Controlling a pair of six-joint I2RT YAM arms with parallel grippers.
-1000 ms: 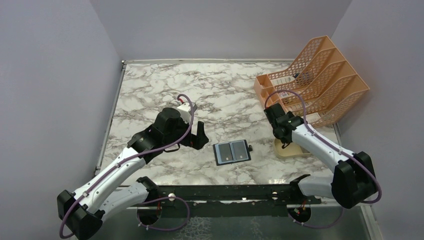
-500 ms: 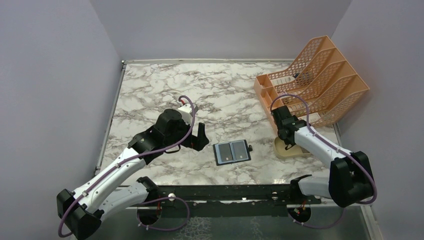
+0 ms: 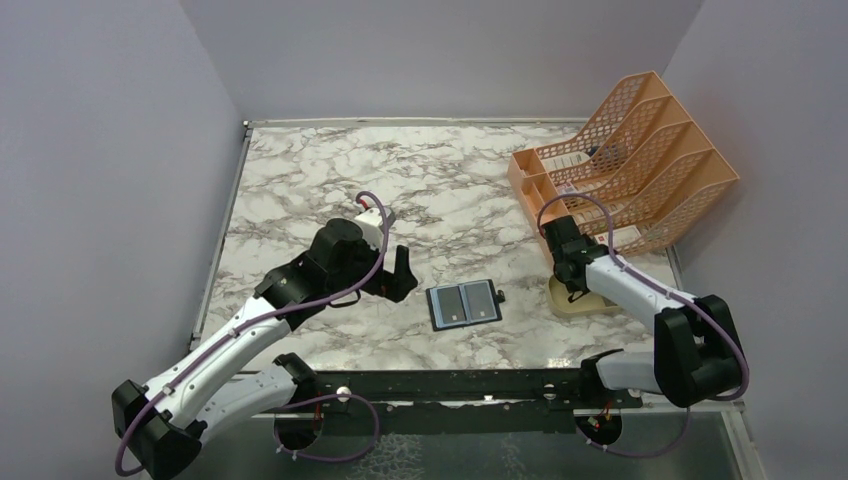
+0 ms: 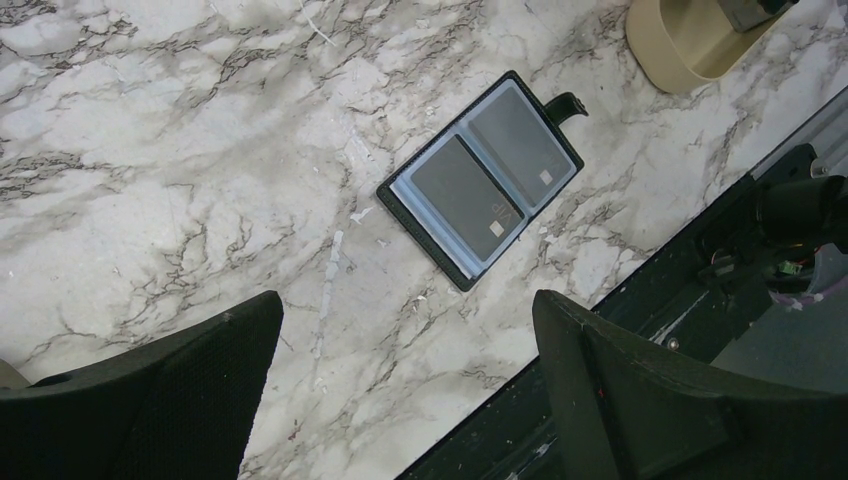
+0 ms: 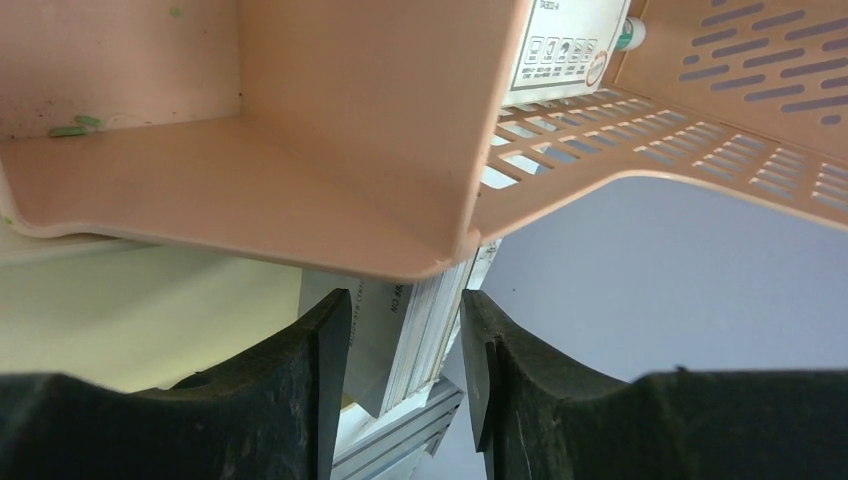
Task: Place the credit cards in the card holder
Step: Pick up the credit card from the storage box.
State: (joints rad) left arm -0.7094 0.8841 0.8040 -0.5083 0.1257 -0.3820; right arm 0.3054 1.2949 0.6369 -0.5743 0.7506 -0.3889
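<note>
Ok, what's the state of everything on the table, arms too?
card holder: open flat, a dark card in each sleeve.
credit cards: stacked on edge between the right jaws.
left gripper: jaws wide open, empty, above the table.
right gripper: jaws flanking the stack; grip unclear.
tan dish: under the right gripper.
file rack: upright at the right edge.

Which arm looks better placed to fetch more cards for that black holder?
Right: the right hand straddles the credit cards at the tan dish, fingers on either side. The left hand hangs open beside the card holder, far from them.
</note>
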